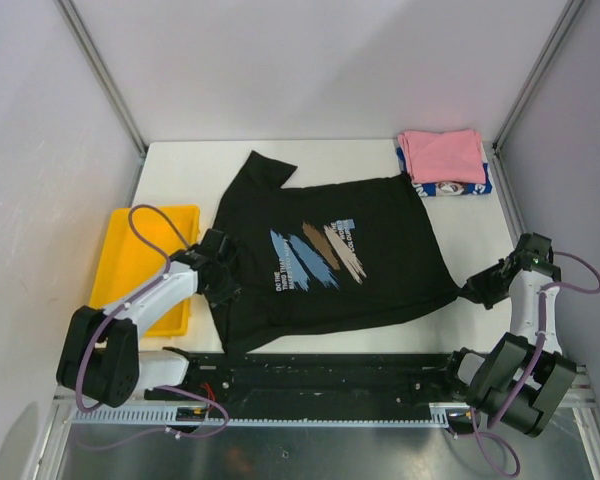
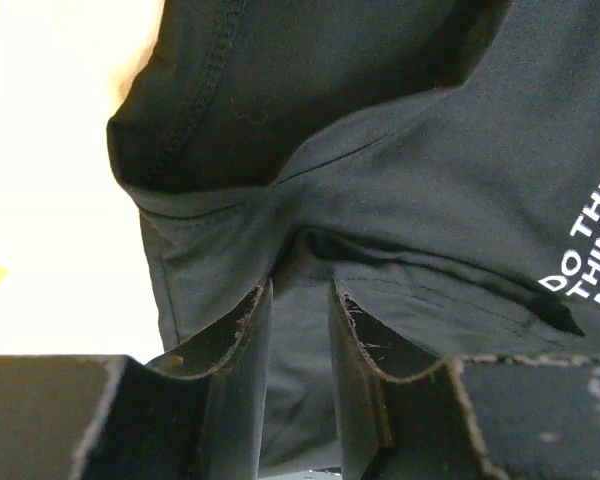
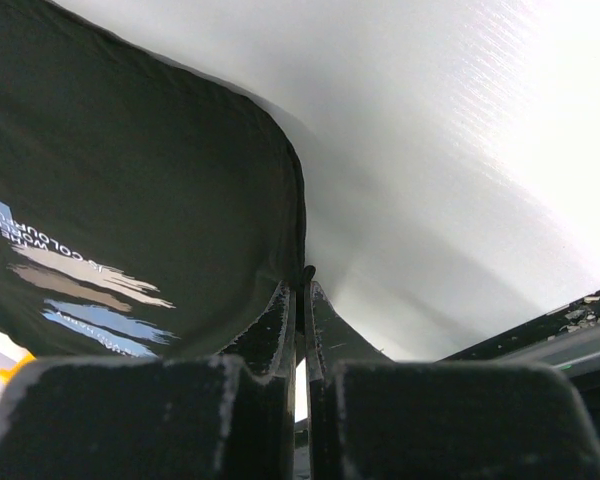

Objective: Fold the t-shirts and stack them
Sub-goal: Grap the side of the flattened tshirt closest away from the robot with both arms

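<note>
Black shirt lies spread out in the middle of the white table, print side up. A yellow tray sits near its left side. The pink shirt is folded at the far right corner, on top of the blue-and-white shirt. The left gripper has its fingers a little apart, closing over the black shirt's left side, with nothing squeezed between them yet. The right gripper pinches the black shirt's right corner, with its fingers almost touching.

The black t-shirt is matt cloth; yellow tray smooth, perhaps glossy plastic.
</note>
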`<state>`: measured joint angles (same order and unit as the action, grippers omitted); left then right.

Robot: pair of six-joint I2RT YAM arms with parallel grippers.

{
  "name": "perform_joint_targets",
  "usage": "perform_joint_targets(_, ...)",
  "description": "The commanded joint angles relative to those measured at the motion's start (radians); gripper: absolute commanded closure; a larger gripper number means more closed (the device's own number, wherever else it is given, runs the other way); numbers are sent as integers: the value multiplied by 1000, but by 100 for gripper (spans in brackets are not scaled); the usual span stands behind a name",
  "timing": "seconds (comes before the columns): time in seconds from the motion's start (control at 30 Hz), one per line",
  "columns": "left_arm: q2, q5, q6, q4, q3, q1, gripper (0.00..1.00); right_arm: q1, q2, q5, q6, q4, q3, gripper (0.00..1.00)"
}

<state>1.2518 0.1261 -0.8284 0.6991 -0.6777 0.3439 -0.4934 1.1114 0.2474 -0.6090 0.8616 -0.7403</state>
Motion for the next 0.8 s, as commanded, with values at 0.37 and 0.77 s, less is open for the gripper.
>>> perform_joint_targets(0.37,46,41,67,-55,-45,10,76,20,-22,-23,-9,0,-1,100)
perform_joint_targets(0.77,-42,27,94,-50,-68,11,100,28,-27,-35,-11,2,0,100)
